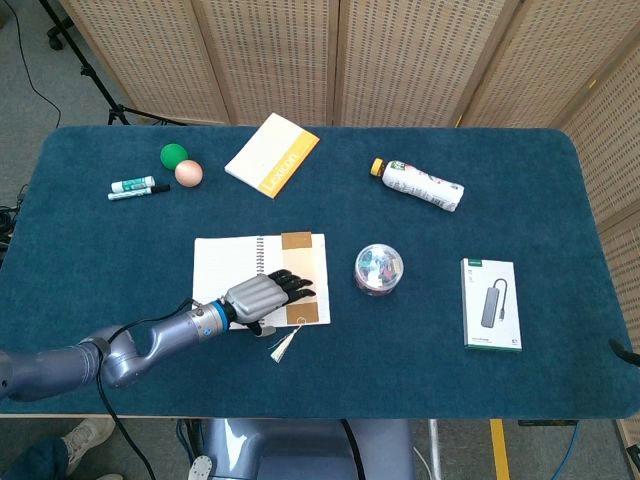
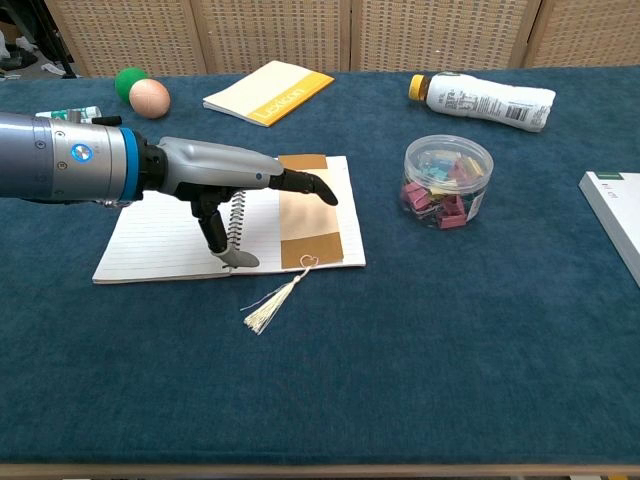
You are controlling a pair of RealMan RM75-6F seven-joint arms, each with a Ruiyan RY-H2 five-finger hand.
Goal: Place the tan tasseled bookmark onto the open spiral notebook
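The tan bookmark (image 1: 301,270) (image 2: 308,216) lies flat on the right page of the open spiral notebook (image 1: 228,272) (image 2: 165,235). Its pale tassel (image 1: 284,345) (image 2: 271,306) trails off the notebook's near edge onto the cloth. My left hand (image 1: 262,294) (image 2: 228,180) hovers over the notebook's spiral, open and holding nothing, fingers stretched toward the bookmark and thumb pointing down near the spiral. My right hand is out of sight but for its tip at the right edge of the head view.
On the blue table (image 1: 120,240) sit a clear tub of clips (image 1: 379,268) (image 2: 447,181), a white bottle (image 1: 421,185) (image 2: 481,97), a yellow booklet (image 1: 272,155) (image 2: 268,92), green and peach balls (image 1: 181,164) (image 2: 140,90), two markers (image 1: 138,187) and a boxed hub (image 1: 491,303).
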